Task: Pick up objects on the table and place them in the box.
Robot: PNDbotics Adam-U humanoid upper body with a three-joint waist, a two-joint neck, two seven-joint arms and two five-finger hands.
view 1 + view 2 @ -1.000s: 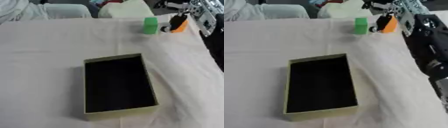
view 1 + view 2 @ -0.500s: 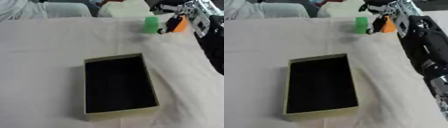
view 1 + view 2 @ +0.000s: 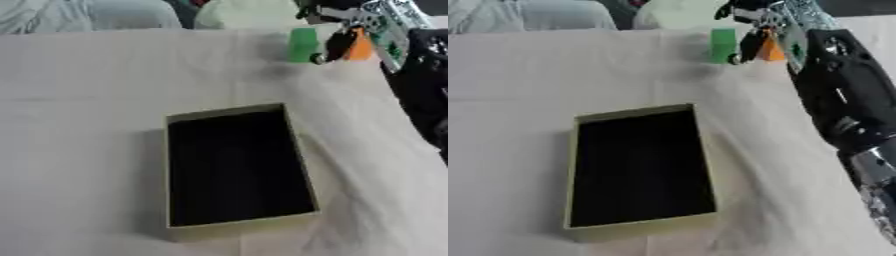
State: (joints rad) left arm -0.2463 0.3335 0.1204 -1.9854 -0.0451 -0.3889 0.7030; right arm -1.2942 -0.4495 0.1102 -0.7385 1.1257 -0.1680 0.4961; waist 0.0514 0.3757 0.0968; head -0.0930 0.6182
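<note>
The right hand [image 3: 765,25] was way out at the far side of the table, fingers spread open near an orange block [image 3: 773,50], with a dark fingertip hanging down in front of it. Looked to me like it had nothing pinched yet, though it was blurry enough that I wouldn't swear to it. A green block [image 3: 303,45] stood upright just to the left of the hand, really close.

To do this bit well I'd ease left to the green one and close the fingers on it before lifting, since it's right beside the fingers and easy to knock. Then carry back toward the body and left to the open box [image 3: 296,145], which sat well nearer than the hand, empty inside.

Arm was stretched long from the right edge, forearm running up the frame. Left hand wasn't visible.
</note>
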